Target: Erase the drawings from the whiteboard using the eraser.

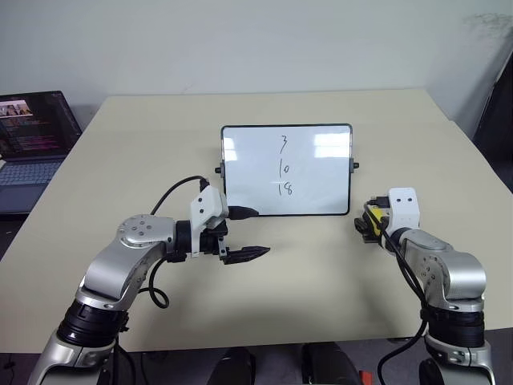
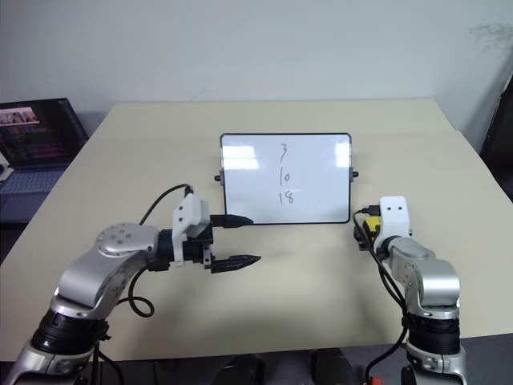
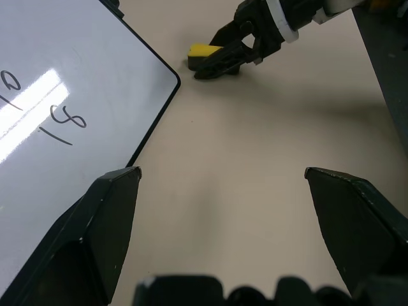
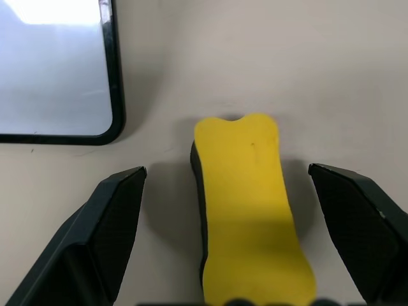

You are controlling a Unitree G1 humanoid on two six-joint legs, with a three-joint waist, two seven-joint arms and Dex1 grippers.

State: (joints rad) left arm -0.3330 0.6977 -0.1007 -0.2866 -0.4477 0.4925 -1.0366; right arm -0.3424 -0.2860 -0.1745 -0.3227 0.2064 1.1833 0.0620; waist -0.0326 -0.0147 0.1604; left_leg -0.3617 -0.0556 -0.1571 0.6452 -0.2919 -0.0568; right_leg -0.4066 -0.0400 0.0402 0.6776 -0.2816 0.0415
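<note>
Right gripper (image 4: 226, 210) fingers spread wide, one each side of the eraser (image 4: 248, 210). Eraser's yellow, lying flat on the beige table (image 4: 287, 64), dark edge showing along one side, w/ clear gaps to both fingers, no contact. Whiteboard (image 4: 51, 70) corner at approx 10 o'clock from the eraser, black frame, rounded, near but apart.

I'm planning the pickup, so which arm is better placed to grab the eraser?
The right. The right gripper is open with the eraser lying between its fingers. The left gripper is open at the whiteboard's near left corner, across the board from the eraser.
</note>
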